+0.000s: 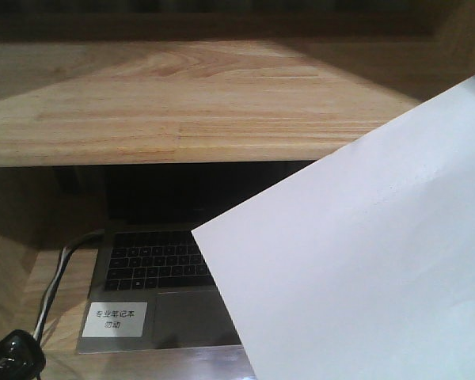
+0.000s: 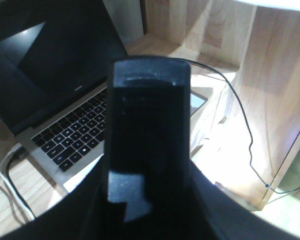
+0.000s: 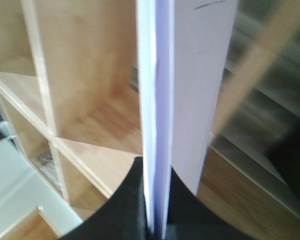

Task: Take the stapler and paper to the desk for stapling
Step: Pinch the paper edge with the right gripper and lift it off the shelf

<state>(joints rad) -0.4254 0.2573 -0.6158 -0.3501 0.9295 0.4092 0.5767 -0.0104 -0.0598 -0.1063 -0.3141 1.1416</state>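
The right gripper [image 3: 156,172] clamps the paper [image 3: 190,75] by its edge, raised across the right of the laptop [image 1: 154,265], and the left gripper [image 2: 147,172] clamps the stapler [image 2: 147,110] between its jaws in front and to the left of the same laptop

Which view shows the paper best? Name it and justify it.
Exterior front-facing: the paper shows its broad white face, tilted, hiding part of the laptop. Right wrist sees it only edge-on in the right gripper; left wrist shows at most a white sliver.

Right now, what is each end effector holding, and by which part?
Right end effector clamps the paper by one edge. Left end effector grips the stapler at its near end.
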